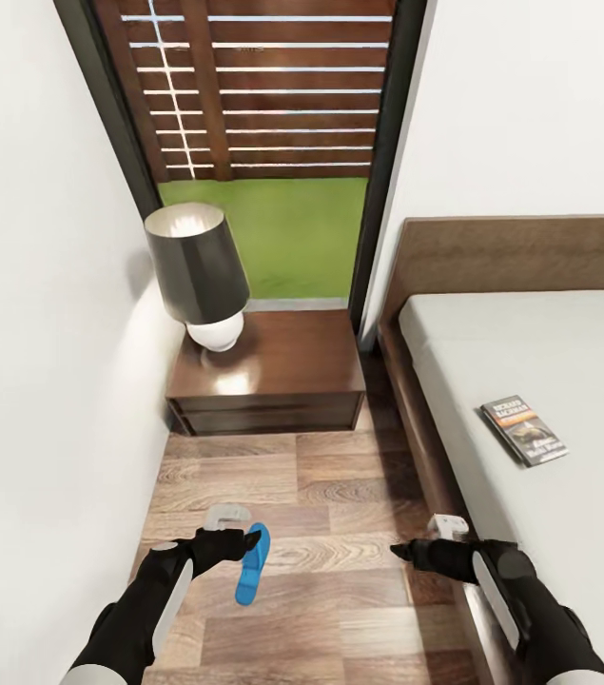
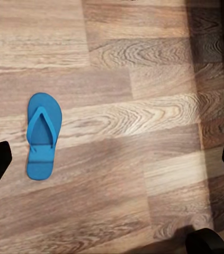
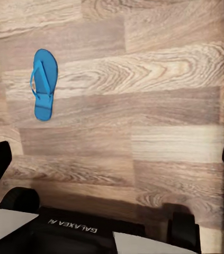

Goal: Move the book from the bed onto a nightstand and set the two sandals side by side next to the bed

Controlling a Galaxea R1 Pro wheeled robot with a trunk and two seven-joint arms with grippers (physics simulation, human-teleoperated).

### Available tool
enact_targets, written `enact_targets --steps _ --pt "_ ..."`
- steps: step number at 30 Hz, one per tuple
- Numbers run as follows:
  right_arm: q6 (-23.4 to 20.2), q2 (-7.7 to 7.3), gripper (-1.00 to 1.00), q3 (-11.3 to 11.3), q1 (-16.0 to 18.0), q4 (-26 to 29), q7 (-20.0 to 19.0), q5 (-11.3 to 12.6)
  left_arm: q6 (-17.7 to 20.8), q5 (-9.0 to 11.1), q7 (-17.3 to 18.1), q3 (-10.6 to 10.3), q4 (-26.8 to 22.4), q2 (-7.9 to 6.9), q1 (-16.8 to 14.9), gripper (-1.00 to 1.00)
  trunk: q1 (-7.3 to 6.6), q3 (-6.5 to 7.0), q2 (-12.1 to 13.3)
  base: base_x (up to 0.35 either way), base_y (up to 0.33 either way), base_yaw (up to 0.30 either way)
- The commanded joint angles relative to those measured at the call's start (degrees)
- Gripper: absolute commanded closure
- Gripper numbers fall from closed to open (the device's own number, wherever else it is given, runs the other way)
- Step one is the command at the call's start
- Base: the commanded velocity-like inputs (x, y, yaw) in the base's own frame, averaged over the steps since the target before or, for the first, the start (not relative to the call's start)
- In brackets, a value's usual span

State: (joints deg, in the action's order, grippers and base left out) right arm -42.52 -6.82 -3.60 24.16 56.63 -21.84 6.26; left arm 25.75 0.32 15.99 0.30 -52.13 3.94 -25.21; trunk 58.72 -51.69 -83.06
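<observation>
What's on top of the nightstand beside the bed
On the nightstand stands a lamp with a dark shade and round white base, at its back left corner. Whatever lies behind the lamp is hidden.

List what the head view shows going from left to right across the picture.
Lamp → sandal → nightstand → bed carrying the book.

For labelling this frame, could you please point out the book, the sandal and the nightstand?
book [image 1: 524,430], head view, middle of its cover.
sandal [image 1: 253,563], head view, middle of its blue sole.
nightstand [image 1: 287,366], head view, bare part of its top.
</observation>
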Motion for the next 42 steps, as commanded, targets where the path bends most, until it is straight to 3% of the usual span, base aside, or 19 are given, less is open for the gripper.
enact_targets --steps 1,4,6,10,16,20,27,28,32,36,37,39,42 --pt "-0.4 -1.27 -1.00 -0.1 0.0 0.0 -2.6 2.5 0.4 0.0 0.2 0.1 0.0 0.02 0.0 -1.00 0.00 -0.04 0.0 0.034 0.000 0.000" --pt "-1.2 -4.89 -1.00 0.0 0.0 0.0 -7.6 7.2 0.4 0.1 0.2 0.1 0.0 0.07 0.0 -1.00 0.00 -0.04 0.0 0.015 0.000 0.000" --pt "-2.3 -5.78 -1.00 0.0 0.0 0.0 -8.6 9.0 0.4 0.1 0.2 0.1 0.1 0.09 0.0 -1.00 0.00 -0.04 0.0 0.006 0.000 0.000" --pt "-3.7 -6.52 -1.00 0.1 0.0 0.0 -9.6 11.0 0.3 0.1 0.2 0.0 0.2 0.10 0.0 -1.00 0.00 -0.04 0.0 0.002 0.000 0.000" --pt "-4.0 -6.59 -1.00 0.1 0.0 0.0 -9.8 11.5 0.3 0.1 0.2 0.0 0.2 0.10 0.0 -1.00 0.00 -0.04 0.0 0.000 0.000 0.000" --pt "-3.2 -5.98 -1.00 0.4 0.0 -0.4 -9.4 11.5 0.3 0.1 0.2 0.0 0.2 0.10 0.0 -1.00 0.00 -0.04 0.0 0.000 0.000 0.000" --pt "5.2 -2.19 -1.00 0.4 0.0 -0.9 -9.1 11.3 0.3 0.1 0.3 0.0 0.3 0.67 0.0 -1.00 0.00 -0.04 0.0 0.000 0.000 0.000" --pt "6.8 -1.11 -1.00 0.4 0.0 -1.0 -9.1 11.3 0.3 0.1 0.3 -0.1 0.3 0.82 0.0 -1.00 0.00 -0.04 0.0 0.000 0.000 0.000" --pt "8.4 2.33 -1.00 0.3 0.0 -2.2 -8.3 11.2 0.3 0.1 0.3 -0.1 0.4 0.95 0.0 -1.00 0.00 -0.04 0.0 0.000 0.000 0.000" --pt "8.7 3.31 -1.00 0.1 0.0 -3.4 -8.2 11.7 0.3 0.1 0.3 -0.1 0.4 0.98 0.0 -1.00 0.00 -0.04 0.0 0.000 0.000 0.000" --pt "8.7 3.36 -1.00 -0.4 0.0 -3.6 -8.2 12.4 0.3 0.1 0.3 -0.1 0.4 0.98 0.0 -1.00 0.00 -0.04 0.0 0.000 0.000 0.000" --pt "8.8 3.45 -1.00 -4.1 0.0 -4.9 -8.1 17.6 0.3 0.1 0.3 -0.1 0.4 0.98 0.0 -1.00 0.00 -0.04 0.0 0.000 0.000 0.000" --pt "8.9 3.63 -1.00 -6.0 0.0 -8.0 -8.0 21.0 0.3 0.1 0.3 -0.1 0.5 1.15 0.0 -1.00 0.00 -0.04 0.0 0.000 0.000 0.000"
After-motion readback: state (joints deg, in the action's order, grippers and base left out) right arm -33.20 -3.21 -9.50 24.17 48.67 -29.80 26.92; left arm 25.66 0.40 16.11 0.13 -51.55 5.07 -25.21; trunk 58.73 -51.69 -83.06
